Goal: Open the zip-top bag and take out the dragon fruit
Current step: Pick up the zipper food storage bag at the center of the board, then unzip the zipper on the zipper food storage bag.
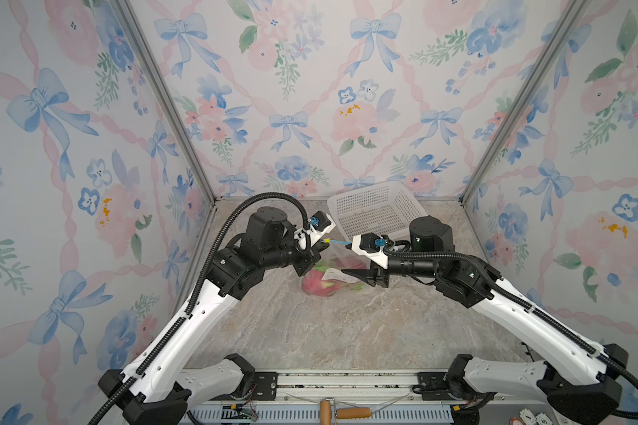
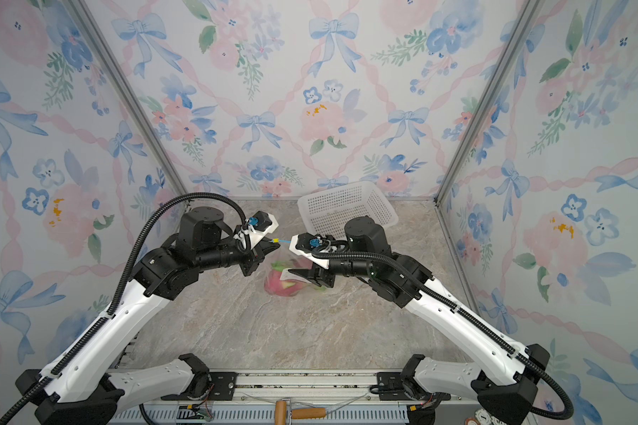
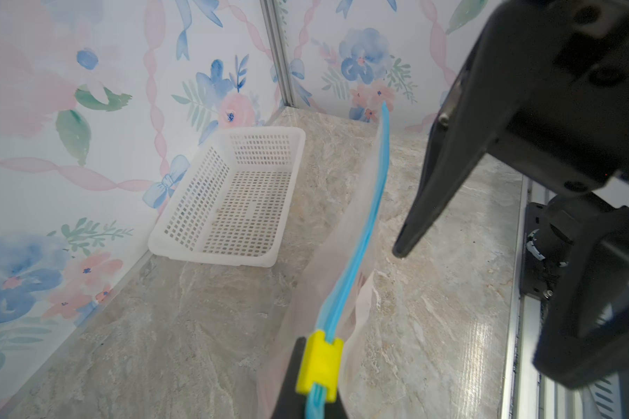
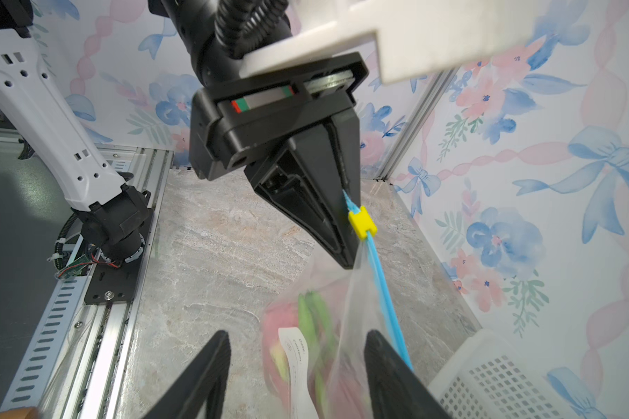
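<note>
Your left gripper (image 4: 346, 259) is pinched tight on the light-blue zip strip (image 4: 384, 290) beside its small yellow tab (image 4: 362, 221), holding up the clear, crinkly zip-top bag (image 4: 345, 326), whose pink-and-green dragon fruit (image 1: 315, 281) hangs above the marbled counter (image 1: 347, 331) before the white perforated plastic basket (image 1: 376, 209) in the back right corner, while your right gripper (image 4: 298, 335) is spread around the bag.

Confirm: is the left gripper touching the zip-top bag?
Touching. The right wrist view shows the left gripper shut on the zip-top bag, pinching its blue zip strip right beside the yellow tab.
</note>
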Robot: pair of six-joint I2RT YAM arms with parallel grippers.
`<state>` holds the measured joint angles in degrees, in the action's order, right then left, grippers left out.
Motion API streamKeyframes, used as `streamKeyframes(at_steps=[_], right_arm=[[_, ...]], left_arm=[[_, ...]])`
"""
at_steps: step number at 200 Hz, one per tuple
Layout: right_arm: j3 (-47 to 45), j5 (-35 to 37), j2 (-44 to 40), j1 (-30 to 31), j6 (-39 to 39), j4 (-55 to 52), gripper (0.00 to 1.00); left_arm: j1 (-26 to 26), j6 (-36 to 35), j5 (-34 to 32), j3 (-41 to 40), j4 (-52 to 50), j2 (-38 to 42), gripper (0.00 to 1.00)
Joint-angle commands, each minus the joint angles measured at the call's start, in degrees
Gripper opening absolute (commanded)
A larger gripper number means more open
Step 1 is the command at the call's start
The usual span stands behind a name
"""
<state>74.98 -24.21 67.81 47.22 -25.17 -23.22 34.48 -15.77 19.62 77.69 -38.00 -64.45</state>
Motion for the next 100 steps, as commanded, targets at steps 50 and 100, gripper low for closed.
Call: streamKeyframes(at_steps=[50, 100], right_arm=[[0.08, -6.66, 1.66, -1.05, -4.01, -1.85, 0.39], [0.33, -13.21, 4.41, -1.12, -3.05, -1.06, 0.38]], left_arm=[[0.37, 0.57, 12.02, -8.37, -0.41, 3.66, 0.00], [0.62, 0.15, 12.59, -9.46, -0.36, 5.89, 0.00]])
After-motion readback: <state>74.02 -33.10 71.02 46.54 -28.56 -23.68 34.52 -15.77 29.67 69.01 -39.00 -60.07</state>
